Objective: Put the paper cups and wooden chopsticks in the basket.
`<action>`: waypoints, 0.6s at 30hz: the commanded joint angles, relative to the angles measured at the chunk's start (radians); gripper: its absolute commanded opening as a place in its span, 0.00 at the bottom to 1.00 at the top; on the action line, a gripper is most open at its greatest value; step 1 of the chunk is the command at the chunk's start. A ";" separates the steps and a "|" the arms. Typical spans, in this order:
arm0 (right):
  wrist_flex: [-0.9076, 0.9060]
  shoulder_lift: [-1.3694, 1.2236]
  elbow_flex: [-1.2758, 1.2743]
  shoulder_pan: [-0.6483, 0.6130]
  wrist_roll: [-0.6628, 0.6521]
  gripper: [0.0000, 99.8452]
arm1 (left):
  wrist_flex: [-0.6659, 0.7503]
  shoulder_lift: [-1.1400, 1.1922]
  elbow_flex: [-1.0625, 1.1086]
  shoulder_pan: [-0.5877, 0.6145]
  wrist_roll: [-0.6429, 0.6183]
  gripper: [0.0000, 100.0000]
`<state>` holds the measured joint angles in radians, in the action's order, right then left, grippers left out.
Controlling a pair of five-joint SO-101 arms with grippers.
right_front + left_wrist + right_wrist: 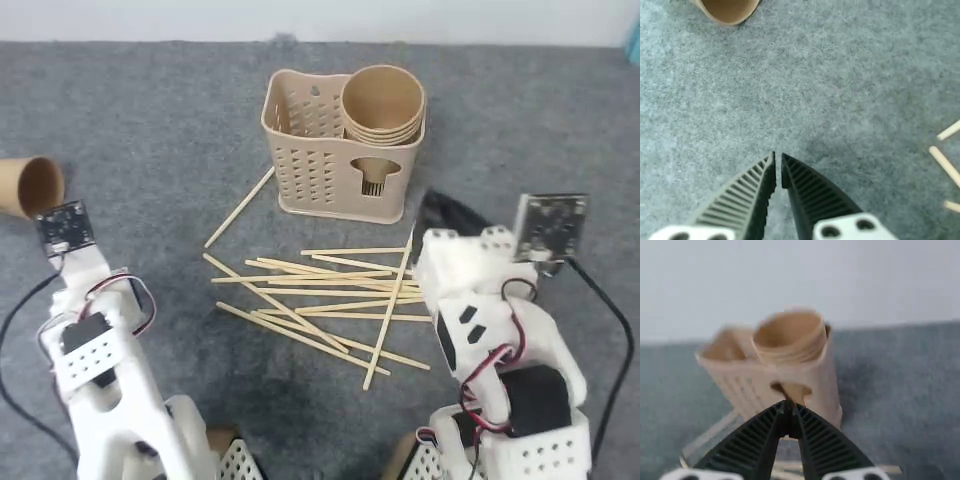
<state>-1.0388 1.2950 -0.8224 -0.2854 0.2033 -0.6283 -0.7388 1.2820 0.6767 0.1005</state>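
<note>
At the bottom left of the high view stands the white left arm (100, 370), and at the bottom right stands the right arm (500, 340). Seen from its own wrist, the left pincer (778, 156) has its two black fingers almost together, with just a thin slit between them. It holds nothing and hangs over the bare grey worktop (150, 110). The right pincer (788, 404) has its fingers pressed together and holds nothing too. It points at the basket.

Between the arms, in the middle of the high view, the wooden chopsticks (320, 295) lie in a loose pile, crossing over each other. One single chopstick (240, 207) lies apart at a slant, just left of the basket.

Farther up, at the top middle, the basket (330, 160) stands upright. A stack of paper cups (383, 100) sits in its right part, mouths up. Its left part looks bare.

Far off at the left edge, one lone cup (30, 185) lies on its side, well apart from the basket
</note>
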 commanded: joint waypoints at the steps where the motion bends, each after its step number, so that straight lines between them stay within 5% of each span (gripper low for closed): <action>1: -0.179 0.013 0.029 0.012 -0.133 0.01 | 0.025 -0.025 -0.079 0.043 0.037 0.02; 6: -0.374 0.013 0.025 0.061 -0.356 0.01 | 0.157 -0.023 -0.113 0.077 0.199 0.02; 9: -0.381 0.013 -0.038 0.151 -0.382 0.01 | 0.238 -0.023 -0.119 0.112 0.196 0.02; 14: -0.229 0.013 -0.298 0.239 -0.388 0.01 | 0.293 -0.023 -0.128 0.121 0.204 0.03; 18: -0.056 0.013 -0.502 0.239 -0.382 0.01 | 0.245 0.002 -0.196 0.123 0.198 0.16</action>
<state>-1.2121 1.2950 -1.2306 -0.0629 -0.1680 -0.3675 -0.7373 1.1684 0.7933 0.2969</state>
